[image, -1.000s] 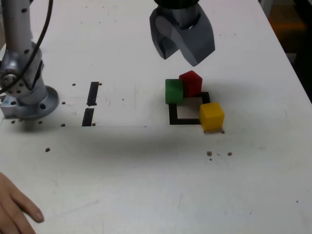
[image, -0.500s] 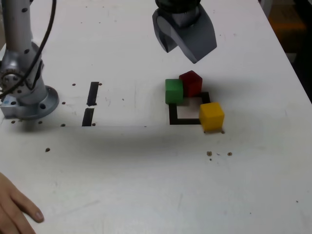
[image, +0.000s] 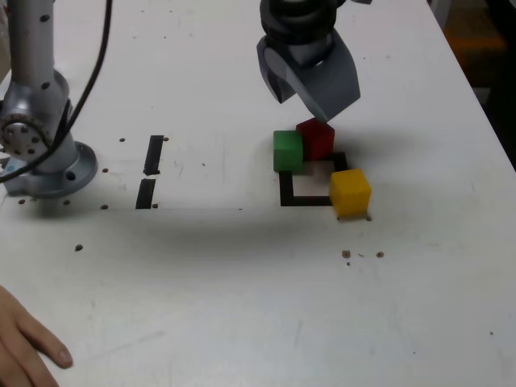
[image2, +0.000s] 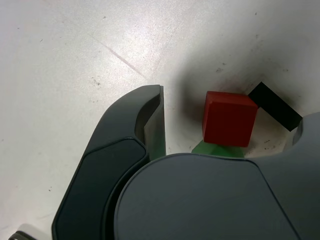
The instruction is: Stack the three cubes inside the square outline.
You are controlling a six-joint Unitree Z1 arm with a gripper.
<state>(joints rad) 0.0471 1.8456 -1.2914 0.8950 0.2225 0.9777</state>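
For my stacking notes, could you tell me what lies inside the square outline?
Only bare white table shows inside the square outline. The green cube, red cube and yellow cube cover its corners, hiding what is beneath them.

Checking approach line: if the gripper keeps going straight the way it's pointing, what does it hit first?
Probably the red cube: the open gripper hangs just above it, pointing down. The green cube sits beside it and could catch a finger; depth is unclear.
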